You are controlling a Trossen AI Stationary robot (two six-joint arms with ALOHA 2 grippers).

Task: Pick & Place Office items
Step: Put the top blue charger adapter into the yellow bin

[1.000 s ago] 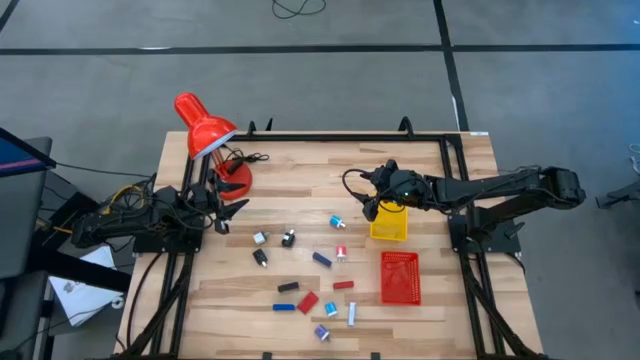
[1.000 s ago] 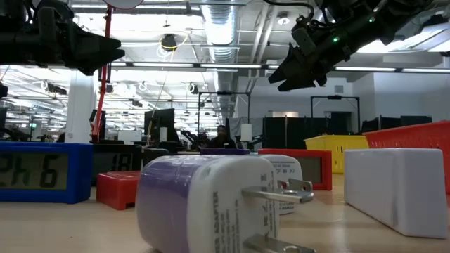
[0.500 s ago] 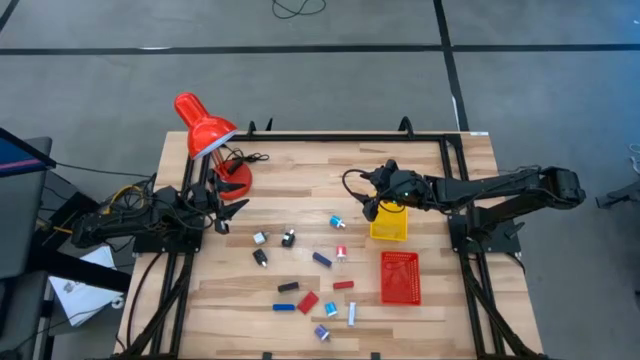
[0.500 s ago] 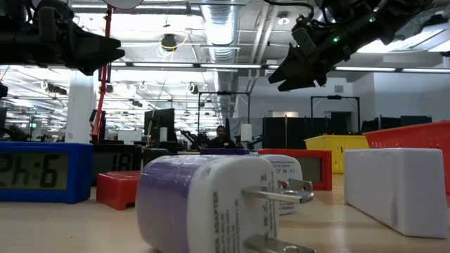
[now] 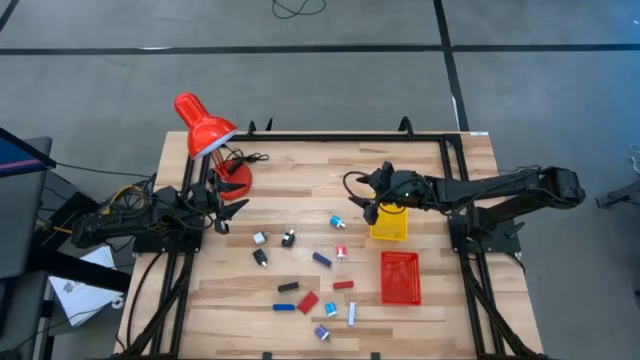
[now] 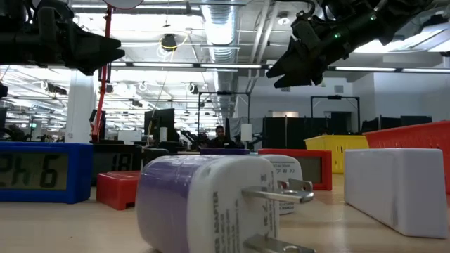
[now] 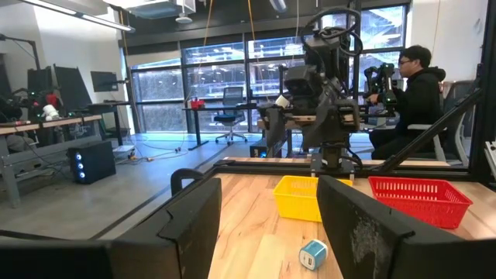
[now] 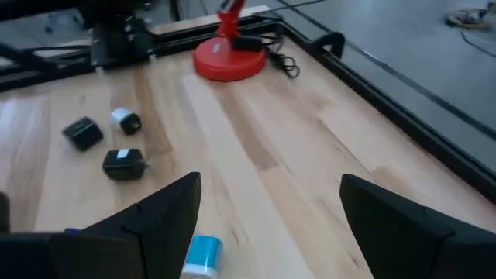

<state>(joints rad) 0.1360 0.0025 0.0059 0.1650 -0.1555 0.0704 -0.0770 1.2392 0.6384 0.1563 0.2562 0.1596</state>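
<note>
Several small office items lie scattered on the wooden table: a light-blue bit [image 5: 337,221], black plug adapters, a blue bar [image 5: 321,259], a red block [image 5: 308,301] and a purple-white plug [image 6: 204,204]. All rest flat on the table. My right gripper [image 5: 358,198] hangs open above the table, beside the yellow tray's left side. In its wrist view, between my open right gripper's [image 8: 271,217] fingers, the light-blue bit [image 8: 203,254] lies on the table below. My left gripper [image 5: 228,212] is open too and waits near the lamp base, left of the items.
A yellow tray [image 5: 389,225] and a red mesh basket [image 5: 400,277] sit on the table's right half. The red desk lamp [image 5: 208,135] stands at the far left with its cable. A person [image 7: 418,85] sits beyond the table. Bare wood lies between lamp and tray.
My right gripper has shifted slightly sideways above the table, staying open. The items and my left arm have kept still.
</note>
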